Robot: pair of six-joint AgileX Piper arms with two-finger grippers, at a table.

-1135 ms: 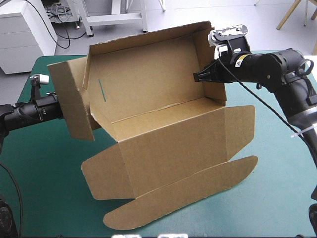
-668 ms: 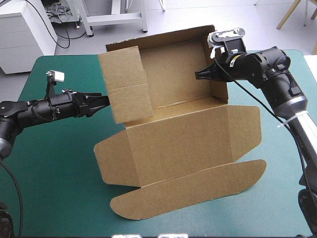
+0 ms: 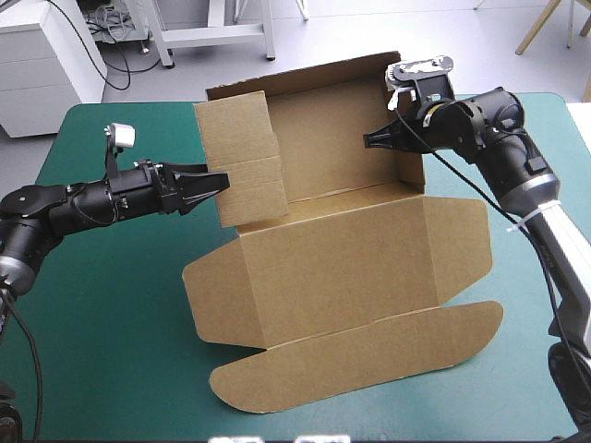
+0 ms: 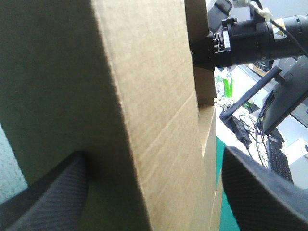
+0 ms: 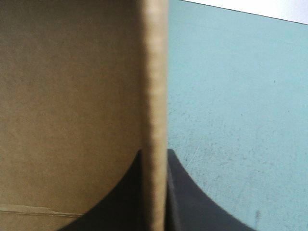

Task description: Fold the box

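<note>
In the high view, your box (image 3: 342,249) sat near the middle of the table's teal-green cover (image 3: 111,305), partly raised: the back wall (image 3: 323,138) stood up, the left wall (image 3: 240,161) and right wall (image 3: 407,171) stood at its ends, and the lid (image 3: 351,277) lay flat toward the near edge, ending in a long rounded flap (image 3: 360,365). Your left gripper (image 3: 211,182) reached in level from the left with its black fingers parted, their tips at the outer face of the left wall. Your right gripper (image 3: 372,140) came in from the right and pinched the upper part of the right wall. In the left wrist view, the left gripper (image 4: 154,156) had its fingers (image 4: 53,192) spread wide toward the corners, with the brown board of the box (image 4: 144,96) standing between them; you could not tell whether either finger pressed on it. The right gripper (image 4: 201,52) showed beyond, at the far wall. In the right wrist view, the right gripper (image 5: 154,159) was all but closed, the edge of the box (image 5: 72,96) clamped between its fingers, brown board on one side and the teal-green cover (image 5: 231,96) on the other
</note>
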